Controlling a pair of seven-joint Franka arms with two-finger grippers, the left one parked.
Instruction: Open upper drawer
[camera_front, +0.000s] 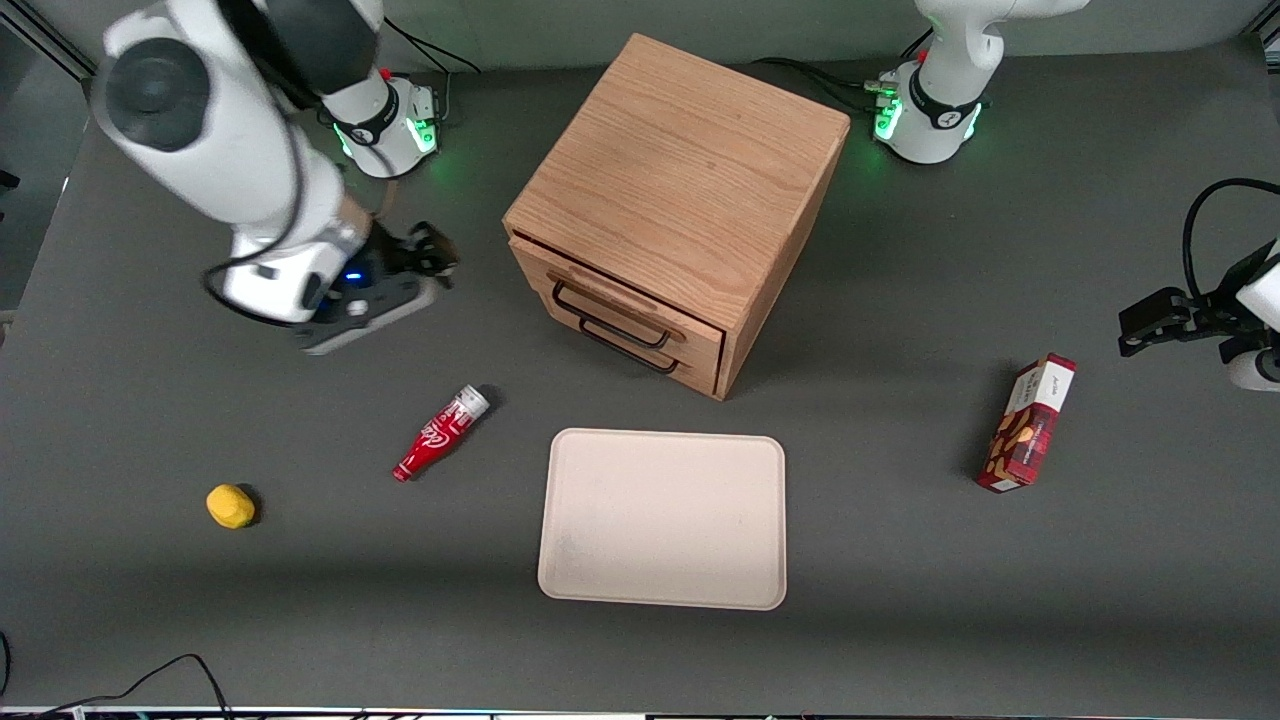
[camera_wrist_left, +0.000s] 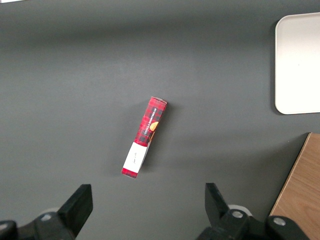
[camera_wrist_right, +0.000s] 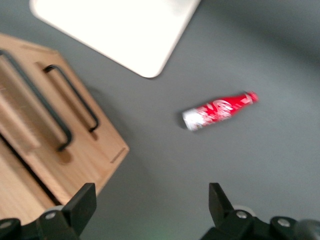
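The upper drawer (camera_front: 615, 308) of the cabinet (camera_front: 680, 190) sits barely ajar, its handle (camera_front: 608, 316) untouched. The hand (camera_wrist_right: 150, 205), fingers apart and empty, hovers beside the cabinet, toward the working arm's end; grasping and pulling remain.

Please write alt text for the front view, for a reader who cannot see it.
The working arm's tool, fingers open and empty, hovers beside the wooden cabinet, higher than its upper drawer, which looks barely ajar. Nearer the camera lie a beige tray, a red bottle on its side, a yellow lump and a red box.
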